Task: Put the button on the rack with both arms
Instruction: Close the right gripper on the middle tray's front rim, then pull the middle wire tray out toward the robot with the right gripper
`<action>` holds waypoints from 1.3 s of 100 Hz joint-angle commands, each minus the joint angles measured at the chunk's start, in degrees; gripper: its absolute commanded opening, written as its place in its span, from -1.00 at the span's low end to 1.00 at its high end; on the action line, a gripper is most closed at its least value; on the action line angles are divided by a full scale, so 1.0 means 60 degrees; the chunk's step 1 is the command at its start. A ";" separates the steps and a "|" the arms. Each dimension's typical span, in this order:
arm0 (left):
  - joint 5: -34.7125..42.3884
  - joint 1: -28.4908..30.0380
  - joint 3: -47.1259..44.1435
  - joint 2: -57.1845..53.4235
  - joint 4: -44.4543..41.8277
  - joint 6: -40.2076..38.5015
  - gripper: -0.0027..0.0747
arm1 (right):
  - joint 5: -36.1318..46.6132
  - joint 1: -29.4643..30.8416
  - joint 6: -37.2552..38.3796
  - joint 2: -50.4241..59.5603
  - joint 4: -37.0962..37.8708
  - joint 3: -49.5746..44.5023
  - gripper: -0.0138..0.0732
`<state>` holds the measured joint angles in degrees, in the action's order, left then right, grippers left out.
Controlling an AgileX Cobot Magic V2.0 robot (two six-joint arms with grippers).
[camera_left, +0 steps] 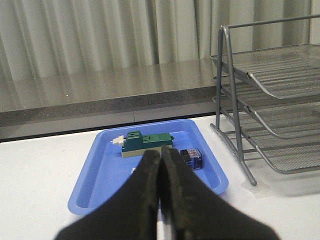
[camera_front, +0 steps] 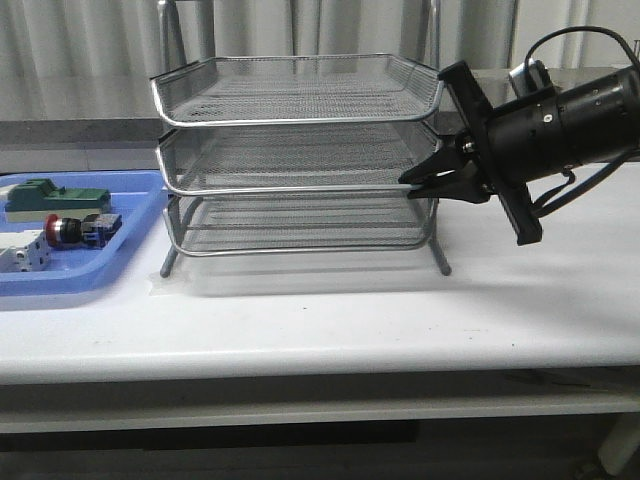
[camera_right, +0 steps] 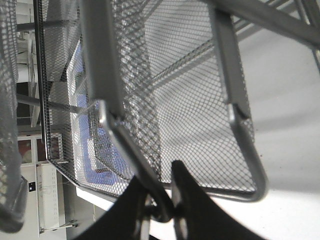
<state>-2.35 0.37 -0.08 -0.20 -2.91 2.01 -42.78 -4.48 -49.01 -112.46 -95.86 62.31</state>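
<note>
At the rack's (camera_front: 300,150) right corner my right gripper (camera_right: 161,207) seemingly pinched its rim | left gripper (camera_left: 161,165) closed, empty | button (camera_front: 62,230) untouched in tray (camera_front: 140,215) | risk: rack dragged.

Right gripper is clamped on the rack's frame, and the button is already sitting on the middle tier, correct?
Not quite. The front view shows the button lying in the blue tray, left of the rack, not on a tier. The right gripper does grip the rack's frame.

Right hand (camera_front: 412,183) points sideways, clamped; left hand (camera_left: 160,165) pressed closed.
</note>
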 commanded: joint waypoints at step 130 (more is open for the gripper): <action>0.0777 -0.0061 -0.0437 -0.0118 0.0025 -0.0050 -0.98 | -0.0765 0.0016 -0.1334 0.3250 0.0440 -0.3456 -0.46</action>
<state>-2.35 0.37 -0.08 -0.20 -2.91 2.01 -43.88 -4.48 -54.62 -96.01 -93.92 40.77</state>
